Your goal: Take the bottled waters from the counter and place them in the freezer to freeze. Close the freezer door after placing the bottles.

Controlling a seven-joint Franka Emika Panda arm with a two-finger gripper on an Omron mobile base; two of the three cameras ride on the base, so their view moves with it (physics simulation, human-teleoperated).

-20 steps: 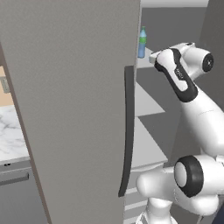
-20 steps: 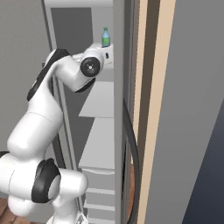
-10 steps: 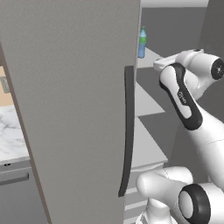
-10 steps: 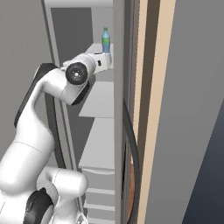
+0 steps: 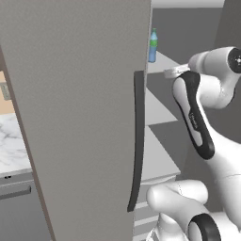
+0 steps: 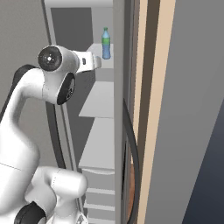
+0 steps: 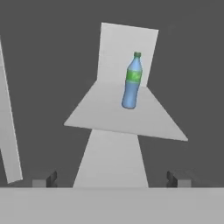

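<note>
While your arm pulls back out of the freezer (image 6: pixel 94 113), the blue bottle (image 7: pixel 131 82) stands upright and alone on the upper white shelf (image 7: pixel 109 116), around that shelf's middle, nothing touching it; same bottle around the shelf's middle in the left base view (image 5: pixel 153 45) and the right base view (image 6: pixel 106 43). Gripper (image 7: pixel 112 178) is empty, fingertips spread wide at the bottom of the hand view, well apart from the bottle. Compared with a second ago the wrist has drawn away from the shelf and the elbow has folded back toward the base; the bottle has not shifted; so that placement reads as done and this looks like a retreat. Freezer door (image 5: pixel 80 117) is swung open, its dark bar handle (image 5: pixel 136 141) along the near edge; a strip of marble counter (image 5: pixel 12 146) sits at the left edge of the left base view. White bottle is not accounted for from here; you likely fetch it next, then shut the door; closing is not yet done.
</note>
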